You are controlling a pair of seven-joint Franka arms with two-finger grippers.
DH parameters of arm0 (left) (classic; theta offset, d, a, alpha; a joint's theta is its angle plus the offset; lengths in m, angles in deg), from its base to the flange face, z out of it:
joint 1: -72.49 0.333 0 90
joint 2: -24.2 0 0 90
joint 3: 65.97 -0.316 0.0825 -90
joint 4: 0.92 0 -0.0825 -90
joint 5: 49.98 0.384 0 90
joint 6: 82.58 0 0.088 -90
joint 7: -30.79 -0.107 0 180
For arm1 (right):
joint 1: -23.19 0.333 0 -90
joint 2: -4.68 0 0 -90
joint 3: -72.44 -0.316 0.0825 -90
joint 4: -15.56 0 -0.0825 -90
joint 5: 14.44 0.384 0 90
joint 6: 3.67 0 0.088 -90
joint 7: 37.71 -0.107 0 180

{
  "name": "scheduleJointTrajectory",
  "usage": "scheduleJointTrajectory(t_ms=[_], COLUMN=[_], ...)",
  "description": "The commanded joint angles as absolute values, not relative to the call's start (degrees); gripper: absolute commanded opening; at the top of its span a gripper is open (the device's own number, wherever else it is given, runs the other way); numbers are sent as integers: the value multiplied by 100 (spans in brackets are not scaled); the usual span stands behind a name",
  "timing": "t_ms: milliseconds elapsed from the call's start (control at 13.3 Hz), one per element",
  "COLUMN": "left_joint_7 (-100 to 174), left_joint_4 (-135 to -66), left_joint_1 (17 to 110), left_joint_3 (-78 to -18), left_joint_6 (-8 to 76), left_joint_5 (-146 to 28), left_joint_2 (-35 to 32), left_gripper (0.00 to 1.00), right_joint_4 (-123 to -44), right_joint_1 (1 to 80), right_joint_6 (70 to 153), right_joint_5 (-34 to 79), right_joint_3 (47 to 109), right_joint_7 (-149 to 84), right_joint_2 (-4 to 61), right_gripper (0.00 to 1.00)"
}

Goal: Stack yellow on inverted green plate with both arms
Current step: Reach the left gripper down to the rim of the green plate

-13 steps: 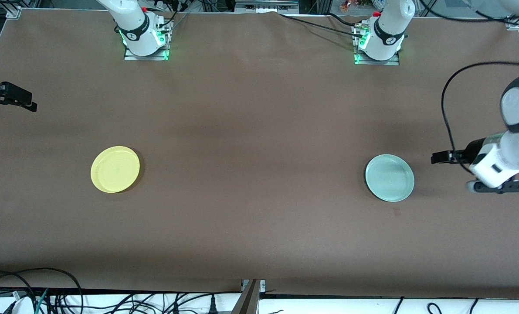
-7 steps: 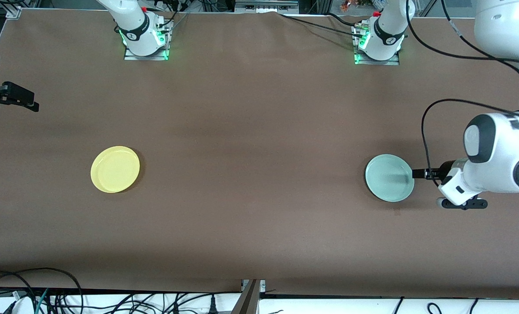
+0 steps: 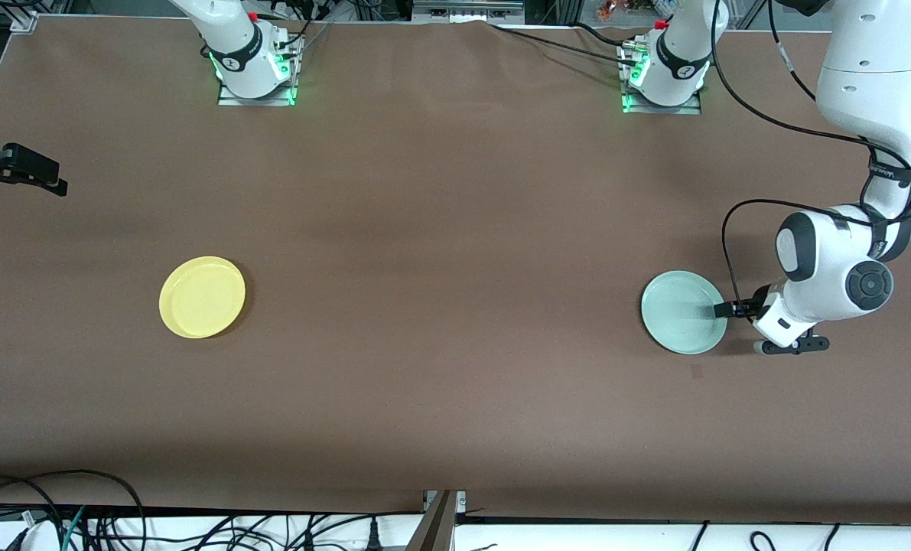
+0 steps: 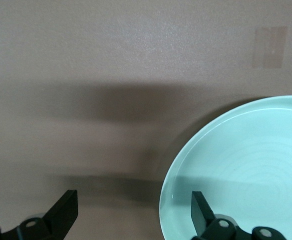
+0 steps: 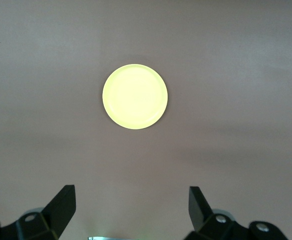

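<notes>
Left gripper (image 3: 723, 309): fingers spread wide, holding nothing, one finger over the green plate (image 3: 683, 311) rim at the left arm's end of the table. Right gripper (image 5: 131, 210): fingers wide apart, empty, hanging high above the yellow plate (image 3: 202, 296) at the right arm's end.

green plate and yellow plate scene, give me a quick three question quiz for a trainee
1. True or false: the green plate already lies upside down.
2. Which tool is at the green plate's rim? A) left tool B) right tool C) neither
3. Fill in: the yellow plate lies toward the ____ arm's end of the table.

Key
1. False: it sits rim up, hollow showing.
2. A. The left tool is open, one finger over the plate and the other off it; the right tool, also open, waits high over the table with the yellow plate in its view.
3. right
</notes>
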State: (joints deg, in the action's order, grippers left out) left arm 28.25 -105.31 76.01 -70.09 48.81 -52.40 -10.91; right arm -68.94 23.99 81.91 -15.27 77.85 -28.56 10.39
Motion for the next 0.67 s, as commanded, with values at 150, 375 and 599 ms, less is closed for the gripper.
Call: scheduleJointTrajectory(t_ms=[150, 375, 599], left_joint_7=[3053, 3053, 2974], left_joint_4=[-10850, -10999, -11105], left_joint_1=[7522, 7522, 7522], left_joint_3=[-6966, -6966, -6957], left_joint_6=[4881, 4873, 4794], left_joint_5=[-5174, -5174, -5174], left_joint_2=[-893, -885, -858], left_gripper=[100, 100, 60], right_joint_4=[-6776, -6776, -6776], right_joint_1=[2390, 2381, 2381], right_joint_6=[8088, 8088, 8088], right_joint_5=[-1567, -1567, -1576], right_joint_3=[7753, 7753, 7753], right_joint_7=[-2839, -2839, -2839], right_joint_2=[1066, 1057, 1066], right_gripper=[100, 100, 100])
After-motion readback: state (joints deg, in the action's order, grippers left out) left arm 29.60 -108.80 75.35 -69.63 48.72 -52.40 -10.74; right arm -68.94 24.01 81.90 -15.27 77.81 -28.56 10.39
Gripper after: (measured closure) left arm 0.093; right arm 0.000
